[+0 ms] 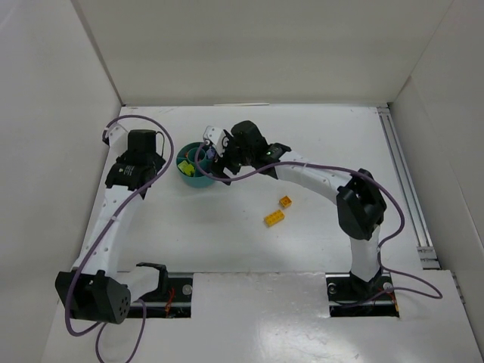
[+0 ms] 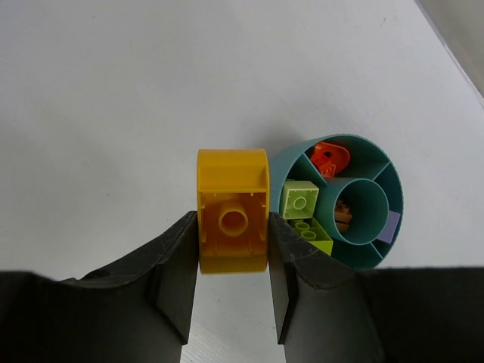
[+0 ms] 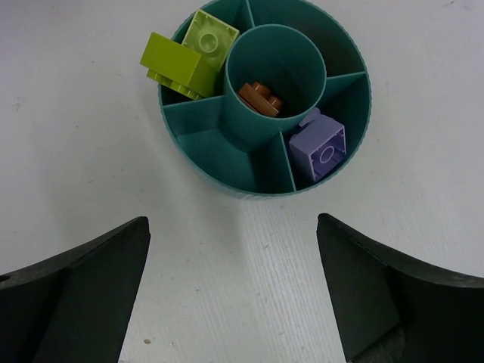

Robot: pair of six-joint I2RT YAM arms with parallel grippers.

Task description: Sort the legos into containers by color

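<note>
My left gripper [image 2: 233, 227] is shut on an orange-yellow lego [image 2: 232, 181], held just left of the round teal dish [image 2: 395, 198]. The dish's containers hold two lime green legos [image 2: 300, 200], an orange-red bit [image 2: 330, 157], a brown lego [image 2: 344, 215] in the central cup and a purple lego [image 2: 389, 227]. My right gripper [image 3: 232, 223] stands open and holds nothing, over the table just short of the dish [image 3: 227, 180]. From there I see the lime green legos [image 3: 181, 64], the brown lego [image 3: 261, 97] and the purple lego [image 3: 321, 147]. Overhead, both grippers [image 1: 170, 160] [image 1: 219, 162] flank the dish [image 1: 198, 180].
Two orange-yellow legos [image 1: 286, 202] [image 1: 274, 218] lie loose on the white table, right of the dish and under the right arm's reach. White walls enclose the table on the left, back and right. A metal rail [image 1: 404, 181] runs along the right edge.
</note>
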